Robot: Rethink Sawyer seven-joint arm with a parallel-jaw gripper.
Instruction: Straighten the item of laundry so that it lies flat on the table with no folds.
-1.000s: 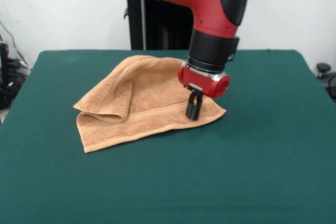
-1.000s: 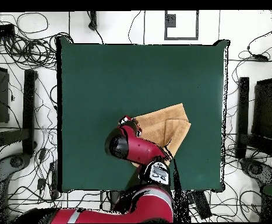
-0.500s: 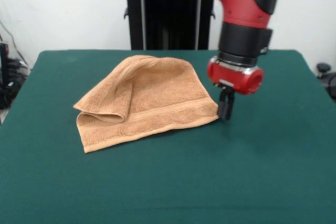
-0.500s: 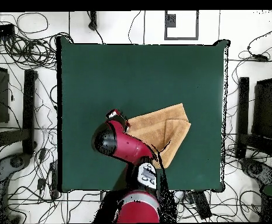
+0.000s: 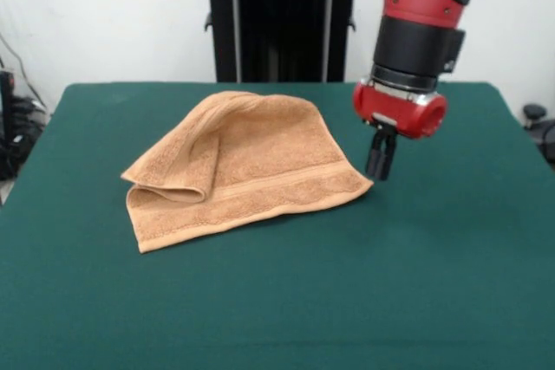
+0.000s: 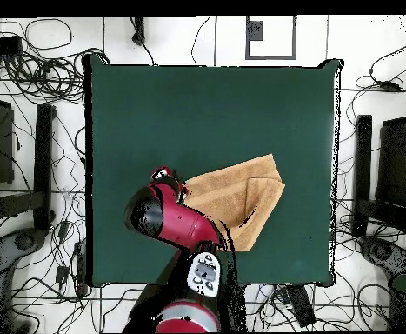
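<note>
End effector [image 5: 380, 166] beside towel [image 5: 243, 171] corner; towel folded (left edge doubled).

Bright, even light; soft shadow under the towel [image 5: 243, 171]; front view sharp

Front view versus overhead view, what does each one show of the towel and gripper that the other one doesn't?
Only the front view shows the gripper itself, hanging just off the towel's right corner, and the rolled fold at the towel's left side. Only the overhead view shows the whole table outline, with the towel in the half nearer the robot's base; there the arm hides the gripper. Both show the towel still folded over, not flat, on the green top.
</note>
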